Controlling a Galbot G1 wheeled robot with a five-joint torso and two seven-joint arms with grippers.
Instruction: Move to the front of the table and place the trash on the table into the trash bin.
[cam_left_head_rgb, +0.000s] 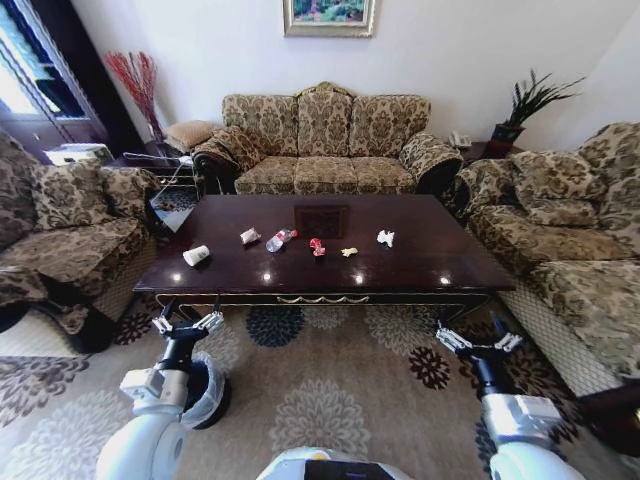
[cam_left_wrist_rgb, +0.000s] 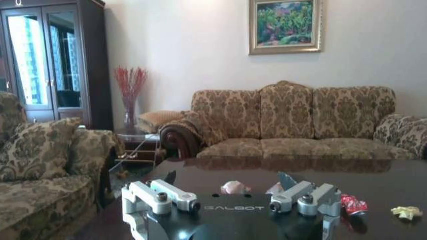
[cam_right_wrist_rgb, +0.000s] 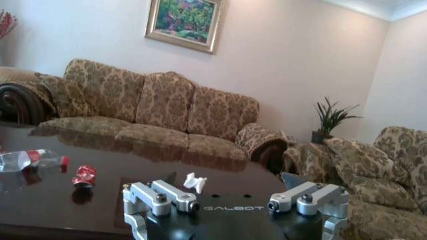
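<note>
Evidently nothing binned yet: paper cup (cam_left_head_rgb: 196, 255), paper wads (cam_left_head_rgb: 250, 236), bottle (cam_left_head_rgb: 279, 240), red crushed can and yellow scrap (cam_left_head_rgb: 348, 252) strung along the table (cam_left_head_rgb: 420, 265) toward its near edge, left gripper (cam_left_head_rgb: 187, 325) and right gripper (cam_left_head_rgb: 478, 342) jaws apart, empty, black lined bin (cam_left_head_rgb: 212, 398) by the left arm.

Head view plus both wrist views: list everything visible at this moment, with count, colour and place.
table: one, dark brown, centre of room
paper cup: one, white, table's left end, on its side
paper wads: two, white, one left of the bottle, one at towards the right
bottle: one, clear with red cap, lying mid-table
crushed can: one, red, mid-table
scrap: one, yellow, right of can
trash bin: one, black with white liner, on the carpet behind the left arm
sofas: three, patterned tan, around the table
left gripper: open, before the table's left front
right gripper: open, before the table's right front
</note>
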